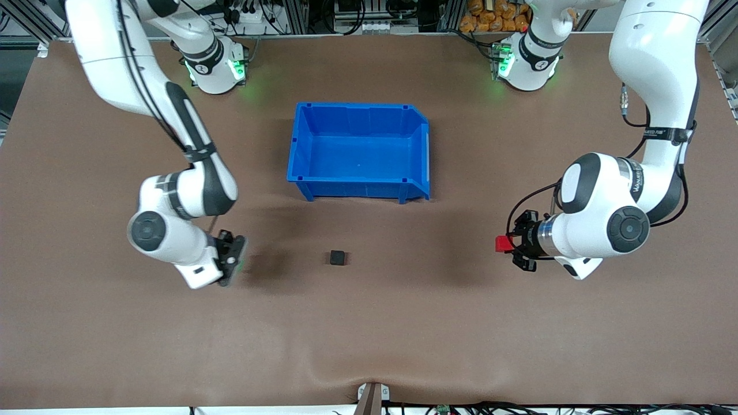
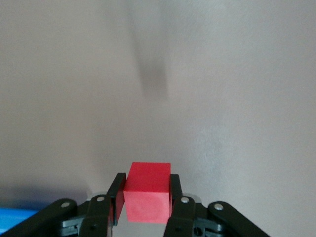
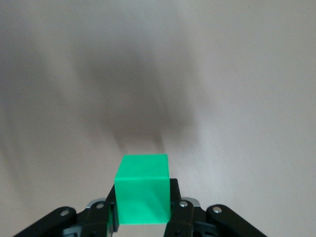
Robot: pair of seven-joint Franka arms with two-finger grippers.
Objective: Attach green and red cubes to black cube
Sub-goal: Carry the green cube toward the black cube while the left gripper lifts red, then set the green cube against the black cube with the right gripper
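The black cube (image 1: pixel 338 257) sits alone on the brown table, nearer to the front camera than the blue bin. My left gripper (image 1: pixel 508 245) hangs over the table toward the left arm's end, pointing nearly straight down. It is shut on the red cube (image 1: pixel 502 244), which fills the gap between the fingers (image 2: pixel 175 190) in the left wrist view. My right gripper (image 1: pixel 233 260) is over the table toward the right arm's end, pointing straight down. It is shut on the green cube (image 3: pixel 142 190). In the front view the gripper body hides the green cube.
An empty blue bin (image 1: pixel 357 188) stands at the table's middle, farther from the front camera than the black cube. Both arm bases stand along the table's back edge. Brown tabletop lies between each gripper and the black cube.
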